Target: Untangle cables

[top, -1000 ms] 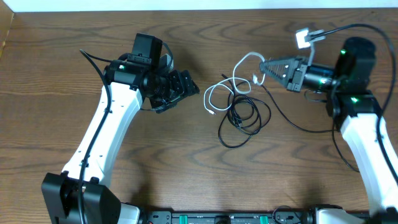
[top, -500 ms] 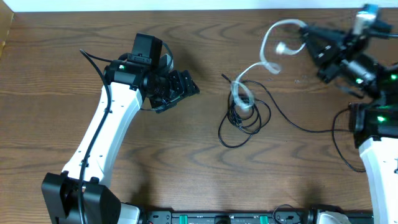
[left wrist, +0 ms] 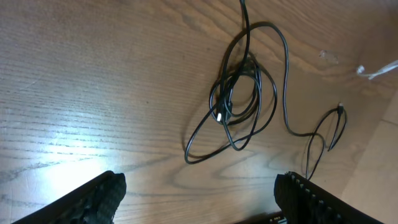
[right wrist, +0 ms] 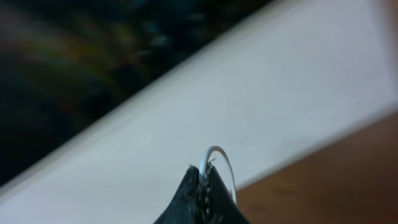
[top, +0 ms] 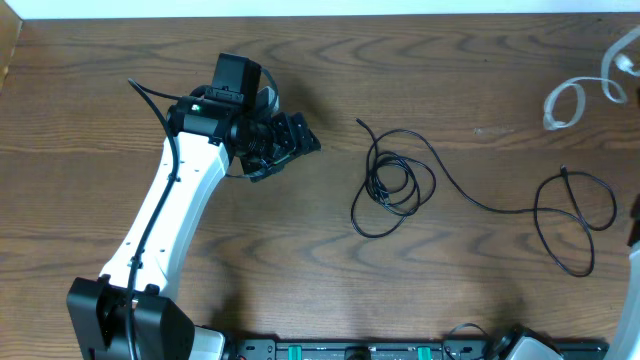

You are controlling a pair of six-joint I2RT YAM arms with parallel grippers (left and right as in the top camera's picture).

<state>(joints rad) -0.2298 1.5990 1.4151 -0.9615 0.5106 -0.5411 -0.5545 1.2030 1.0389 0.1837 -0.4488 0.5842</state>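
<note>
Cables look separated. My right fingers (right wrist: 193,199) are clenched on the white cable (right wrist: 219,154), with a short arc of it standing out of the tips. In the overhead view that arm is almost out of frame, and the white cable shows only as a blurred loop at the far right edge, well apart from the black cable (top: 390,185). My left fingers (left wrist: 93,199) stand released, grasping nothing, over bare counter (top: 100,80) near the black coil. The coil lies loose mid-counter, a tail running right to a second loop. Judgement: separation done; setting the white down and opening the black coil remain.
</note>
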